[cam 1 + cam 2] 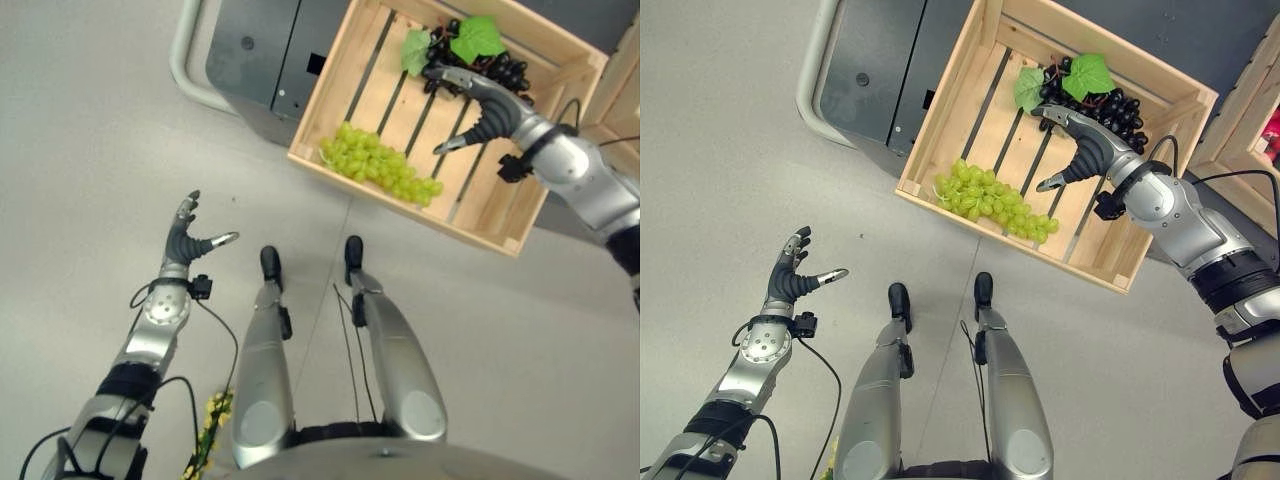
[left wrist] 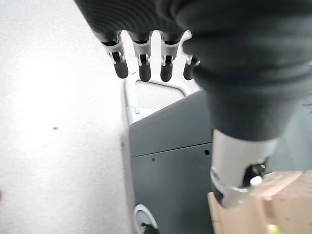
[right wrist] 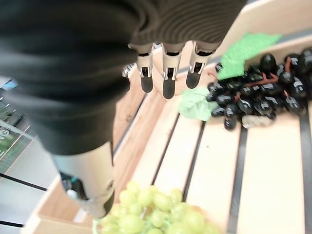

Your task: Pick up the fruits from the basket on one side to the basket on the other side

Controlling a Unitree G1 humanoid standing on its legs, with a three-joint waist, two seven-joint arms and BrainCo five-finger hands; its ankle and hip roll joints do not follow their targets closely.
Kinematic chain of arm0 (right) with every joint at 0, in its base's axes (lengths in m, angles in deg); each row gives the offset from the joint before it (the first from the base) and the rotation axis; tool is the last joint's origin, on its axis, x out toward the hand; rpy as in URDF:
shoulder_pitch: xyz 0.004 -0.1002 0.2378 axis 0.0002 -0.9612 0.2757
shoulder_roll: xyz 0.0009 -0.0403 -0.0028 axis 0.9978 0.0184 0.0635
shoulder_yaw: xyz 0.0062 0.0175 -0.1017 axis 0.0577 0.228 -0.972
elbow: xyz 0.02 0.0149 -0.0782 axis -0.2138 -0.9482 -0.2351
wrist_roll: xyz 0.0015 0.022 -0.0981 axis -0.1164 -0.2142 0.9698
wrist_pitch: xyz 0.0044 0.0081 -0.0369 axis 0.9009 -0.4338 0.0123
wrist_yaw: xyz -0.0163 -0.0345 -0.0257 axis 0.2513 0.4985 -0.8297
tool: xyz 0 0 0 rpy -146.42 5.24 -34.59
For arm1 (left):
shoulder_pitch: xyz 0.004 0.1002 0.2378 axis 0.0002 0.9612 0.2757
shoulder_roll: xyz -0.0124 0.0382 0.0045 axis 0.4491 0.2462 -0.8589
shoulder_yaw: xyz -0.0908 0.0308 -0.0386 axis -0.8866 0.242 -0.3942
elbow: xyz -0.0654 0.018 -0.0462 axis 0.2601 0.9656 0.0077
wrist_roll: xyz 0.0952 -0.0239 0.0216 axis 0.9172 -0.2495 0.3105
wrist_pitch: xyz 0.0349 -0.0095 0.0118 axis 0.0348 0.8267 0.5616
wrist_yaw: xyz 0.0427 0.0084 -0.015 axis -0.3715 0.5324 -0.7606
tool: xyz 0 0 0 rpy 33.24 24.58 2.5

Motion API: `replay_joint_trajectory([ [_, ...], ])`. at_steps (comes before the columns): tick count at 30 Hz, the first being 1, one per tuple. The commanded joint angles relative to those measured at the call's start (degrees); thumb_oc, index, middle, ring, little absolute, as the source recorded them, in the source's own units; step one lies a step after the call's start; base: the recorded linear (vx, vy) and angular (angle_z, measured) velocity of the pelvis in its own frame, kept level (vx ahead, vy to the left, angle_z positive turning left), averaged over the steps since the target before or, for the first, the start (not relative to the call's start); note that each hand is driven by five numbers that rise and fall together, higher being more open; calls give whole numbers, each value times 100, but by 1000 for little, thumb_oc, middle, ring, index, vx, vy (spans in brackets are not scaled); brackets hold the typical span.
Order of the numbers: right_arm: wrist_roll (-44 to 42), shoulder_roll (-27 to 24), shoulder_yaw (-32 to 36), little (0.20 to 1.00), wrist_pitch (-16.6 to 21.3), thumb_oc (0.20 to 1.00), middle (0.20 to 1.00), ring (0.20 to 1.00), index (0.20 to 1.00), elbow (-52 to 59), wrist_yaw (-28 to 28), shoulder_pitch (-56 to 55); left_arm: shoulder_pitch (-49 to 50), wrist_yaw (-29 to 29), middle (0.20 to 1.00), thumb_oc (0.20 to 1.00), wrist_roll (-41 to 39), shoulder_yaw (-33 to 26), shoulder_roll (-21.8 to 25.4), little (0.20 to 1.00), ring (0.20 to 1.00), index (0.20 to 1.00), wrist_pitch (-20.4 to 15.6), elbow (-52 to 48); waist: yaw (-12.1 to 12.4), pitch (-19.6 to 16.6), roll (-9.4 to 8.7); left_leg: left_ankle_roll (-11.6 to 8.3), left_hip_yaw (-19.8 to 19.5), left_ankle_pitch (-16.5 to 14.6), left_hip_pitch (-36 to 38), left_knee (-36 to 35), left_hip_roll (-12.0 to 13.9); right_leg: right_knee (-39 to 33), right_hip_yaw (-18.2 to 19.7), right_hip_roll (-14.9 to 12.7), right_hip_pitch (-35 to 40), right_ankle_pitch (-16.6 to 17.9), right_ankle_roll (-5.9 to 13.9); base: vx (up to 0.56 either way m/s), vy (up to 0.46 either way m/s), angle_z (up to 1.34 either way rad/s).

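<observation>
Nearest the robot, the left robot hand (image 1: 790, 272) hangs above the bare grey floor (image 1: 90, 160), well apart from any fruit. Its fingers (image 2: 141, 61) are straight and spread, and it holds nothing.

Farther out stands a wooden crate (image 1: 340, 80) with a slatted bottom, set on top of a dark grey cabinet (image 1: 865, 75) with a pale tube frame. Two bunches of grapes lie in it, and both rest on the slats. One bunch of green grapes (image 1: 380, 168) lies along the near wall of the crate. One bunch of black grapes (image 1: 1110, 105) with two green leaves (image 1: 478, 38) sits in the far corner.

The right robot hand (image 1: 1085, 150) hovers inside the crate, above the slats between the two bunches. Its fingers (image 3: 165, 73) are straight and loose, with the thumb apart, clamped on nothing. The fingertips reach close to the black grapes, just beside the leaves, without visible contact. The green grapes lie below the thumb side of this hand, near but apart.

At the far right edge part of a second wooden crate (image 1: 1250, 100) shows.
</observation>
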Motion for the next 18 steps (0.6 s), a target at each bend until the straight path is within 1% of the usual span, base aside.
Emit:
replay_joint_trajectory([
  [1, -35, -125, -236, 1000, 174, 1000, 1000, 1000, 1000, 183, -232, 423, 121, -152, 1000, 1000, -172, -140, 90, 1000, 1000, 1000, -256, -220, -97, -75, 38, -75, -97, -256, -229, 627, 96, 556, 208, -189, -56, -484, 632, 6, -39, -3],
  [3, -2, -93, -294, 1000, 192, 1000, 1000, 1000, 1000, 183, -313, 488, 139, -168, 1000, 1000, -185, -115, 164, 1000, 1000, 1000, -287, -296, -106, -75, 64, -72, -72, -272, -433, 673, 96, 589, 252, -178, -292, -468, 618, -3, -29, -4],
  [9, 187, -101, -482, 1000, 210, 1000, 1000, 1000, 1000, 186, -419, 723, 122, -203, 1000, 1000, -230, -123, 318, 1000, 1000, 1000, -344, -408, -86, -75, 104, -83, -46, -255, -799, 720, 106, 640, 269, -165, -698, -435, 614, -3, -19, -1],
  [12, 196, -35, -536, 1000, 205, 1000, 1000, 1000, 1000, 175, -484, 846, 57, -244, 1000, 1000, -301, -145, 349, 1000, 1000, 1000, -378, -411, -92, -75, 61, -90, -69, -221, -1049, 716, 149, 634, 270, -138, -955, -381, 620, -11, -61, -3],
  [18, 265, -3, -592, 1000, 196, 1000, 1000, 1000, 1000, 169, -552, 943, 71, -296, 1000, 1000, -278, -179, 370, 1000, 1000, 1000, -360, -488, -77, -75, 38, -83, -126, -229, -1358, 803, 153, 658, 245, -128, -1220, -342, 617, -2, -47, 0],
])
